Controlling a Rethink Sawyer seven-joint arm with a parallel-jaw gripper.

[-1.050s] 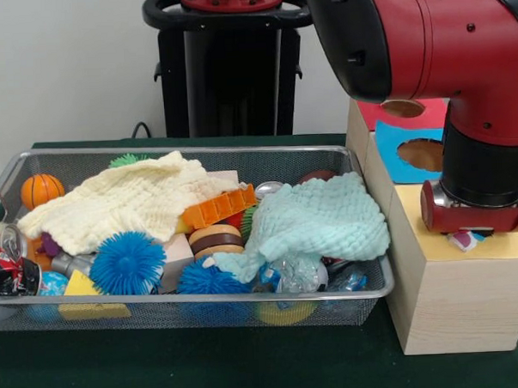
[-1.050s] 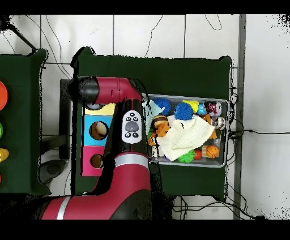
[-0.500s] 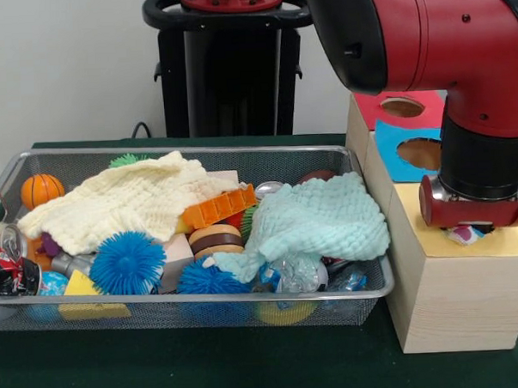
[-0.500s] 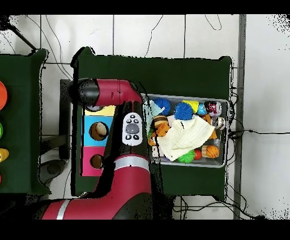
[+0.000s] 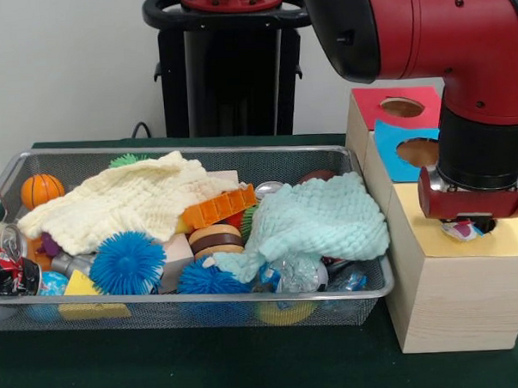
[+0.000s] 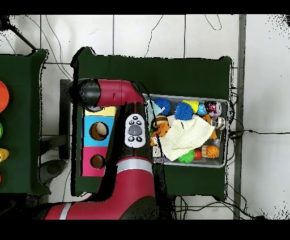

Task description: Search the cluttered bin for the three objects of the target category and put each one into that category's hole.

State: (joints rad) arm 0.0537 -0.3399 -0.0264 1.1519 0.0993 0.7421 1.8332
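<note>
Red-black robot arm's hand (image 5: 467, 228) directly above hole in yellow panel of pale wooden box (image 5: 448, 289); small multicoloured crinkly object (image 5: 461, 230) beneath wrist, at hole mouth. Finger state: cannot tell. Release path: straight down.

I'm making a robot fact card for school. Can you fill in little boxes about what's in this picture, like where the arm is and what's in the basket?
arm: over the wooden box, above its yellow panel
under the arm: a small multicoloured object, at the yellow panel's hole
gripper: hidden, cannot tell if open or shut
other panels: blue and red, each with a hole
basket: full of toys
cloths: cream cloth, mint cloth
toys: blue spiky ball, small basketball
</note>
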